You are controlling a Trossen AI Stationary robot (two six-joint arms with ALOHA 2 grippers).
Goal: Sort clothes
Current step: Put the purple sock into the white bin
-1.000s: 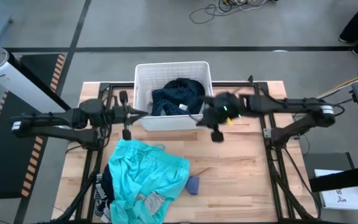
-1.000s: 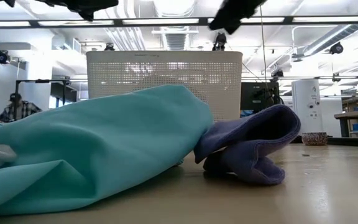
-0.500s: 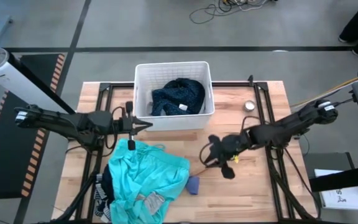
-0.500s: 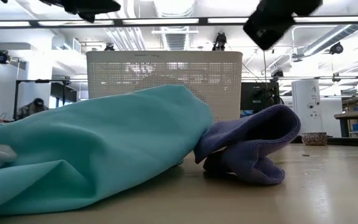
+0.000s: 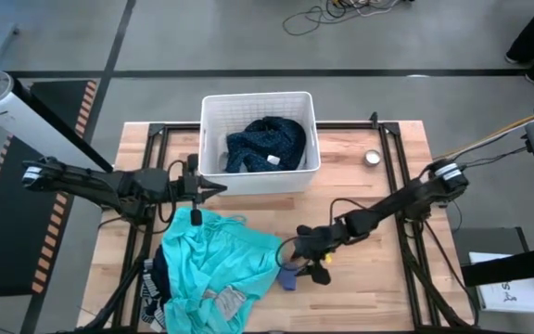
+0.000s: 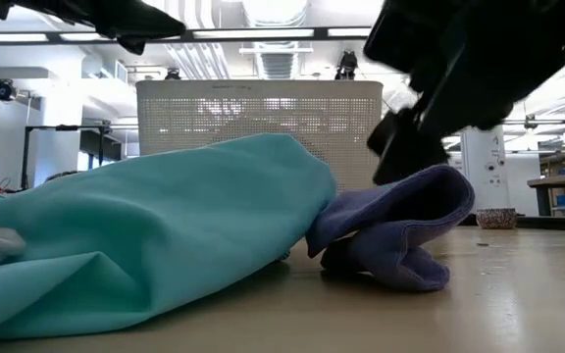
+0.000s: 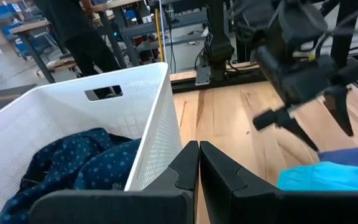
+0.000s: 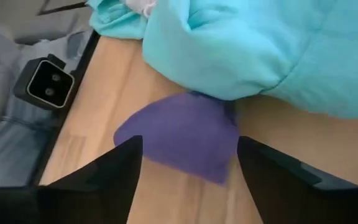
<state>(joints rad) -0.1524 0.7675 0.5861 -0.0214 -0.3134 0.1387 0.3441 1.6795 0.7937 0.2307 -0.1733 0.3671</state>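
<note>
The clothes lie at the table's near left. A large turquoise garment (image 5: 219, 263) rests on the wood, with a small grey one (image 5: 230, 302) and a dark one (image 5: 155, 278) at its near edge. A small purple cloth (image 8: 179, 137) lies against its right side. A dark blue dotted garment (image 5: 265, 141) sits in the white bin (image 5: 209, 139). My right gripper (image 8: 189, 142) is open just above the purple cloth (image 6: 410, 211), one finger on each side of it. My left gripper (image 7: 198, 163) is shut and holds nothing, near the bin's near left corner.
A small round metal dish (image 5: 371, 158) stands to the right of the bin. A black camera block (image 8: 43, 84) sits at the table's near edge by the purple cloth. Bare wood (image 5: 378, 278) lies on the table's near right.
My right gripper has swung from beside the bin toward the table's near edge and come down over the purple cloth, its fingers spreading open. My left gripper has shifted a little toward the near edge, still shut. The clothes have not moved.
</note>
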